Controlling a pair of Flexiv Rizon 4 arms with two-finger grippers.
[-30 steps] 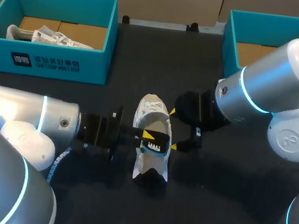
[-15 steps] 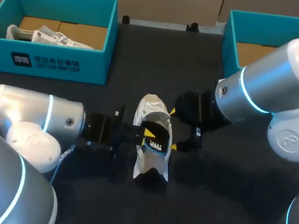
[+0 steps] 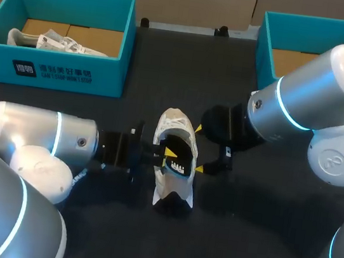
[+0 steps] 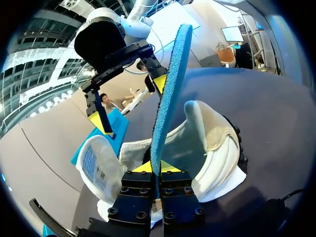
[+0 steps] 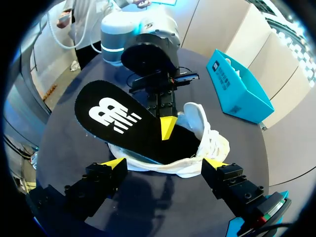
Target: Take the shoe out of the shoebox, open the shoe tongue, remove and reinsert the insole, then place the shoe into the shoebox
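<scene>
Your left pincer (image 4: 157,167), its arm lying low across the dark surface (image 3: 258,244), pinches the insole (image 5: 126,123) on edge, tilted over the white shoe (image 3: 174,123) at the surface's middle. Your right pincer (image 5: 165,165) is spread, flanking the shoe; whether its tips touch the shoe is hard to judge. The insole's lower end is hidden inside the shoe. The insole has a black top and a blue foam underside.

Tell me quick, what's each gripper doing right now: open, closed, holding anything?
Left gripper: shut on the insole, which stands up out of the shoe.
Right gripper: open, fingers spread wide by the shoe, holding nothing.
</scene>
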